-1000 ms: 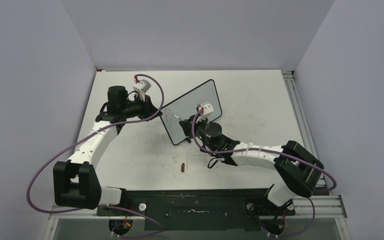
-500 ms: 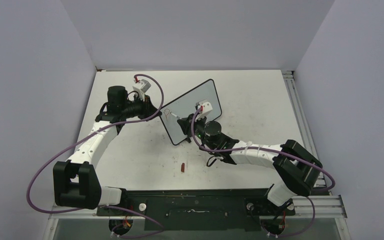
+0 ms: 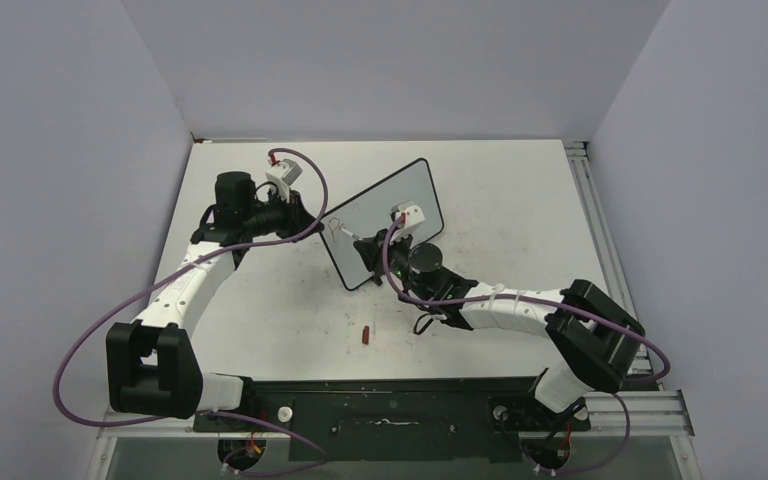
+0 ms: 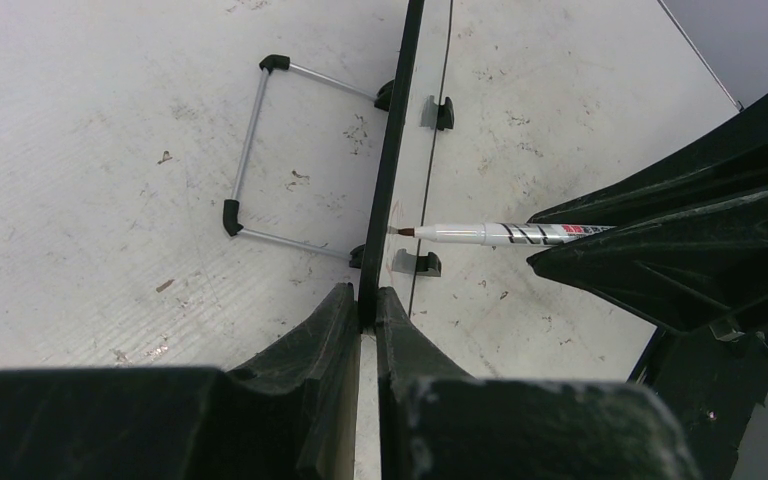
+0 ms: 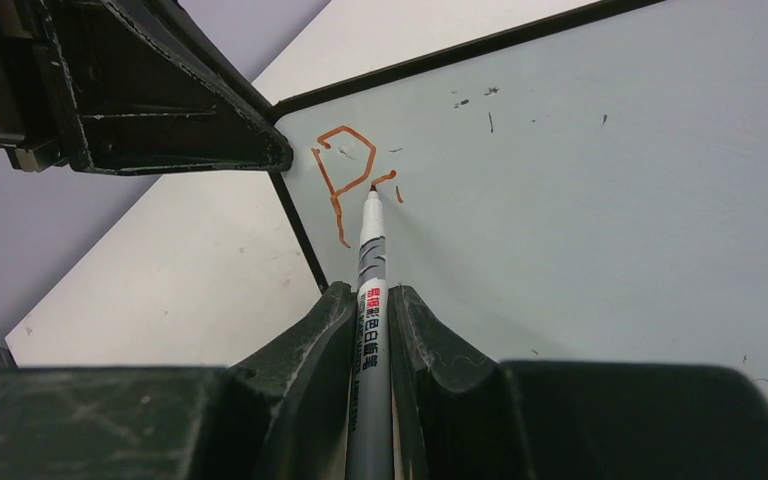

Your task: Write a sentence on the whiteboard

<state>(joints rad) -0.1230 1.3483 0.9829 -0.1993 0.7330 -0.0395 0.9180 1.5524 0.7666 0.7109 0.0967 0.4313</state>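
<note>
The whiteboard (image 3: pixel 392 212) stands tilted on the table, black-framed with a grey-white face (image 5: pixel 580 200). My left gripper (image 4: pixel 365 297) is shut on its near-left edge (image 4: pixel 392 150), also seen from above (image 3: pixel 310 222). My right gripper (image 5: pixel 371 292) is shut on a grey marker (image 5: pixel 371 260) whose tip touches the board near its left end (image 3: pixel 345 232). Of the sentence, an orange-red "P" (image 5: pixel 345 170) and a short stroke (image 5: pixel 385 178) beside it show. In the left wrist view the marker (image 4: pixel 490 234) meets the board face from the right.
A wire stand (image 4: pixel 250 150) props the board from behind, and two little black feet (image 4: pixel 415 264) hold its lower edge. A small red cap (image 3: pixel 365 334) lies on the table in front of the board. A metal rail (image 3: pixel 600 230) runs along the table's right edge.
My right gripper has shifted slightly left along the board with the marker. The left arm and the board have not moved.
</note>
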